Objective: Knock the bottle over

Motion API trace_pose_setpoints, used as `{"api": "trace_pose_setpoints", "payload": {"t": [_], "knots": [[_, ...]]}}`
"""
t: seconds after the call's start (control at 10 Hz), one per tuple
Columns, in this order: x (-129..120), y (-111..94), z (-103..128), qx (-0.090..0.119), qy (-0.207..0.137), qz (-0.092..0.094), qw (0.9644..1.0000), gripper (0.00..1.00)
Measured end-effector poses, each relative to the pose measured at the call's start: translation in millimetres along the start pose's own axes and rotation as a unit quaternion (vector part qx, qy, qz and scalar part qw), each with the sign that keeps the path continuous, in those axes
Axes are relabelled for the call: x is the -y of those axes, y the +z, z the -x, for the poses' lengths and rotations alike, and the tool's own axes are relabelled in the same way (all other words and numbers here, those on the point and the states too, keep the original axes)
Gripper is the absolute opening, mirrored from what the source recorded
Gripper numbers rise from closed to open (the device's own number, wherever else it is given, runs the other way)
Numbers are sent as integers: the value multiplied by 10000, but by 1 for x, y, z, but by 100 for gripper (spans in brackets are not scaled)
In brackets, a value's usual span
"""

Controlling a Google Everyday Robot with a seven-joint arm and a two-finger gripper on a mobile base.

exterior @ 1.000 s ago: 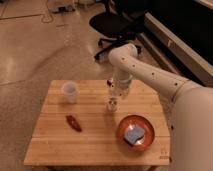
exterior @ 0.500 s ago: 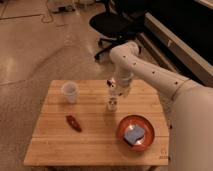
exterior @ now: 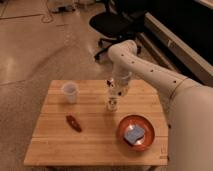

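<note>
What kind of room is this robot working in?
Likely an office or lab: a black office chair on a speckled hard floor, a wooden table. The gripper hangs over the bottle.

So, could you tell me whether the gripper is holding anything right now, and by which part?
It cannot be told. The gripper is right at the top of the bottle, which stands upright on the table.

Not much going on: the gripper (exterior: 114,91) sits about as high as before on the bottle (exterior: 112,101), arm elbow nudges left a bit.
</note>
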Motion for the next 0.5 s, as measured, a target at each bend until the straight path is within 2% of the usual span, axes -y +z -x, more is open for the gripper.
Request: {"api": "trace_pose_setpoints", "payload": {"t": [0.2,0.5], "knots": [[6,-2,2,-1,-342,-28,9994,41],[10,-1,12,24,-204,-33,9998,41]]}}
